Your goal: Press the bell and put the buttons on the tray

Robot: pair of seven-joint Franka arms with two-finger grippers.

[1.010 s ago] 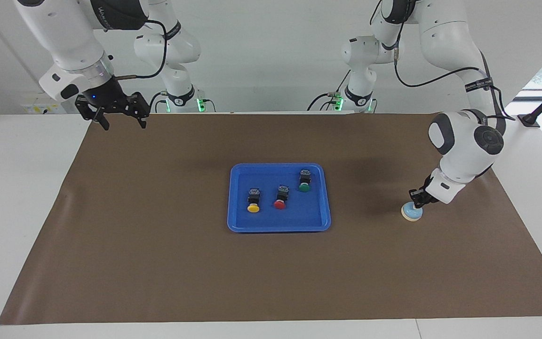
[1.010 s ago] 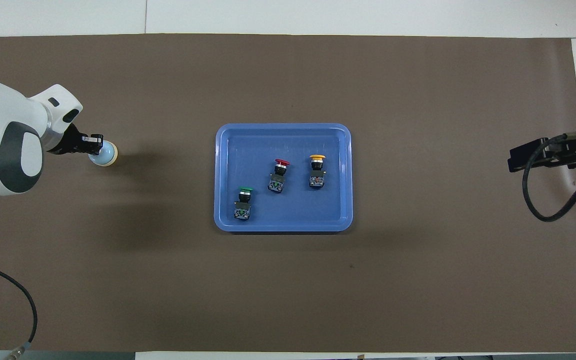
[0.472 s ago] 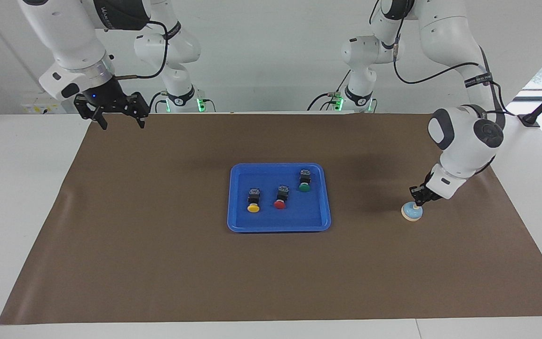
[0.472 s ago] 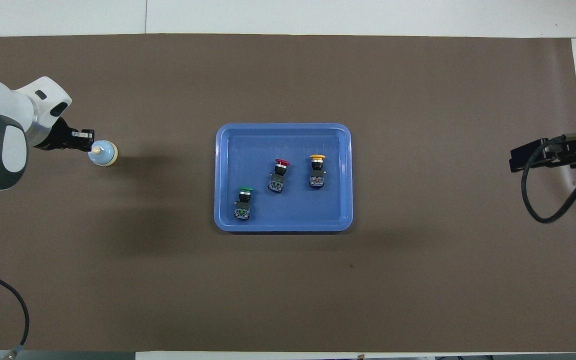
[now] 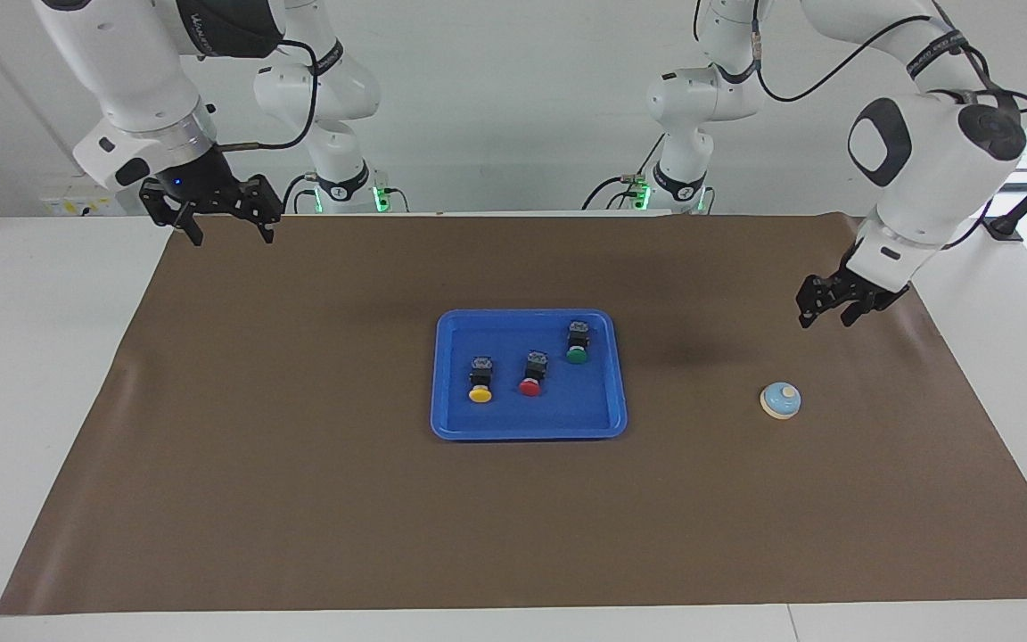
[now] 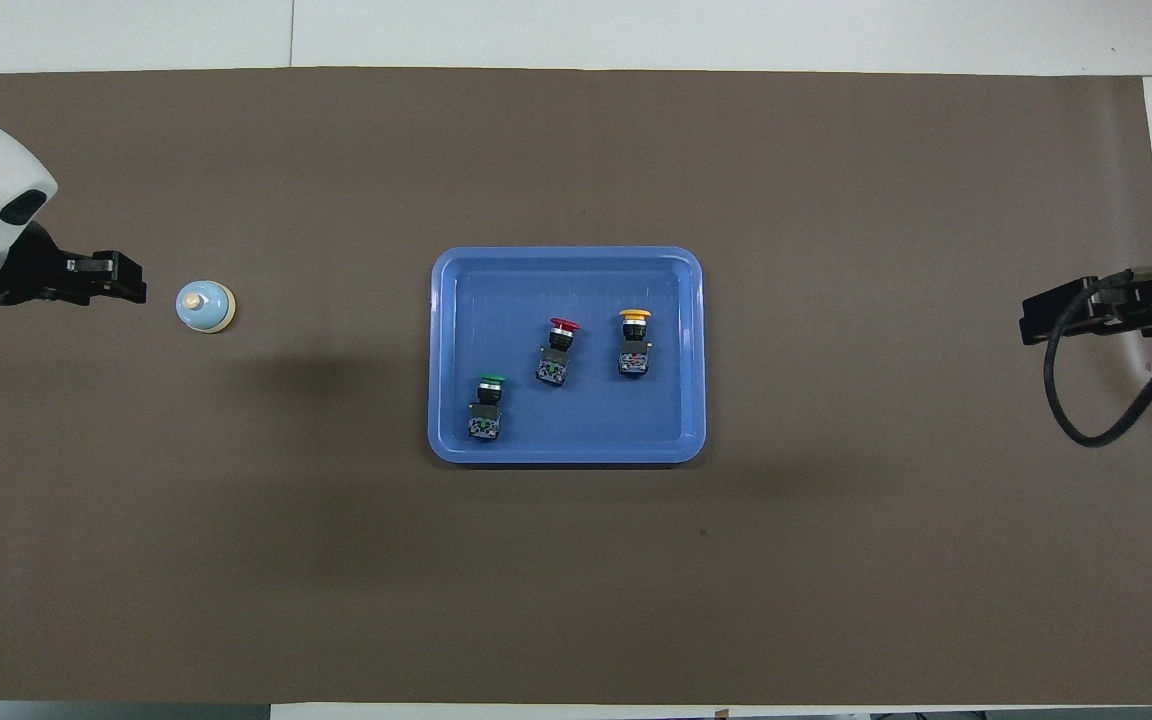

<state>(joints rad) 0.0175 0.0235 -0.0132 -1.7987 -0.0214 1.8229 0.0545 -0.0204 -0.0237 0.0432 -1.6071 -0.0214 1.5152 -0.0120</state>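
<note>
Your left tool [image 5: 827, 309] has lifted off the bell [image 5: 781, 399] and now hangs clear above it, at the right of the facing view.

Its fingers are spreading open; your right tool [image 5: 226, 223] waits spread at upper left. The bell, a pale-blue dome with a cream knob, sits at right of centre on the counter [image 5: 299, 499]; it looks light and rigid, so press the knob straight down. Green [image 5: 577, 355], red [image 5: 529, 386] and yellow [image 5: 480, 393] buttons lie in the blue tray [image 5: 442, 428] at centre.
</note>
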